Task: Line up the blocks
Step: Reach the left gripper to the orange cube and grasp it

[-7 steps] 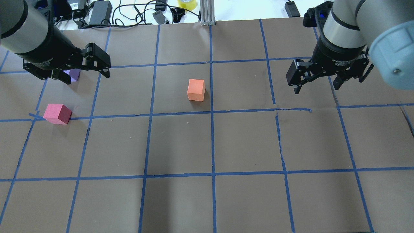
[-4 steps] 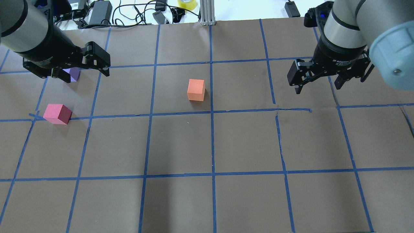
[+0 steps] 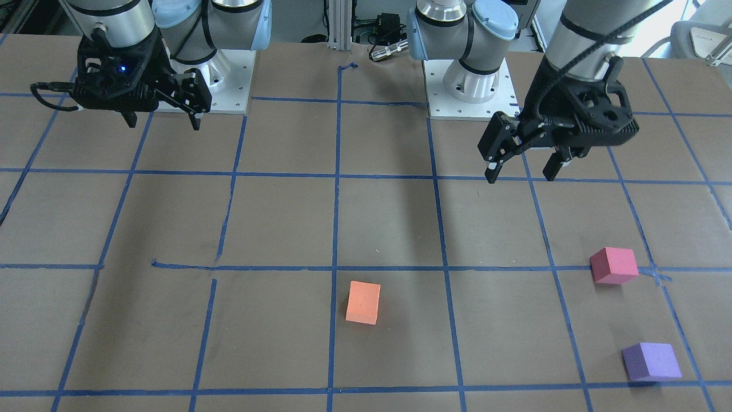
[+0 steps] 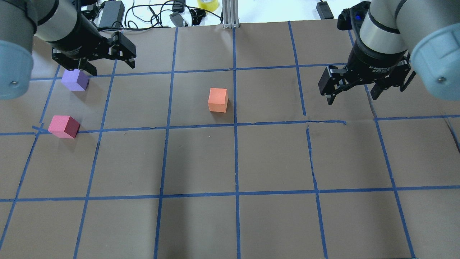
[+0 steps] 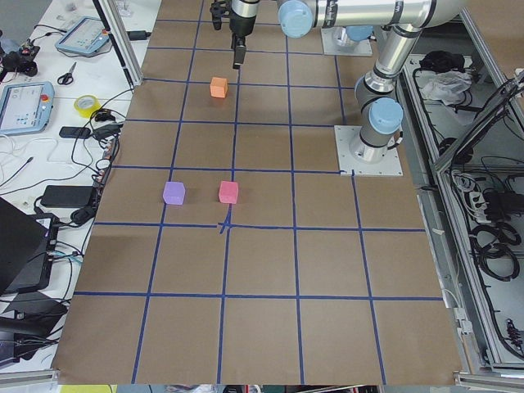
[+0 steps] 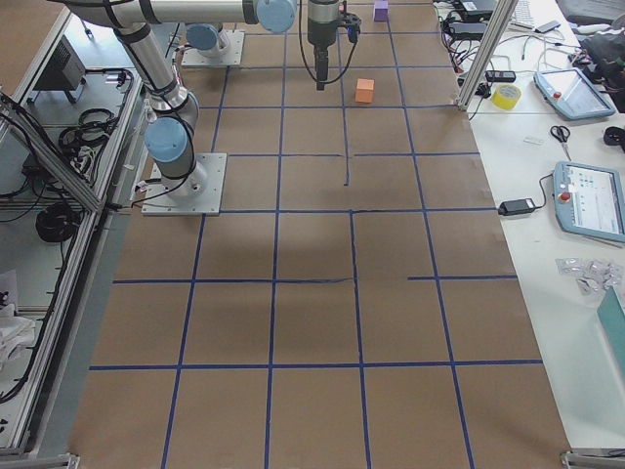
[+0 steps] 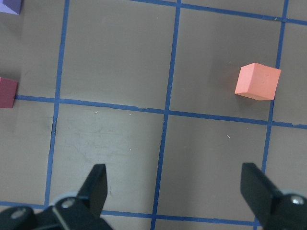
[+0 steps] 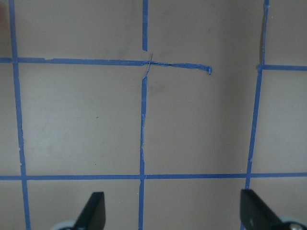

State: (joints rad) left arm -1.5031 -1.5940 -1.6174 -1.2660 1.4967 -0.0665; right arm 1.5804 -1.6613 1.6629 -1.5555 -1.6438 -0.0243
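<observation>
Now that the left gripper point(image 4: 112, 69) has swung off the purple block point(image 4: 74, 80), which it half covered in the overhead view a second ago, that block shows whole and unmoved, as do the other two. Nothing has been lifted, so by my judgement the line is not yet begun and the arm is only seeking a fresh approach. Its fingers point(image 7: 98, 184) are spread wide with nothing between them, high over the brown table point(image 4: 273, 158). Nearest, in the left wrist view, the orange block point(image 7: 257, 81) lies ahead, past the finger on that view's right. Farther off, the pinkish-red block point(image 7: 6, 92) sits out beyond the other finger, on a blue tape line point(image 7: 115, 106). Farthest ahead on that side is the purple block. The right gripper point(image 4: 352, 98), likewise spread and empty, hangs well apart from all three.
</observation>
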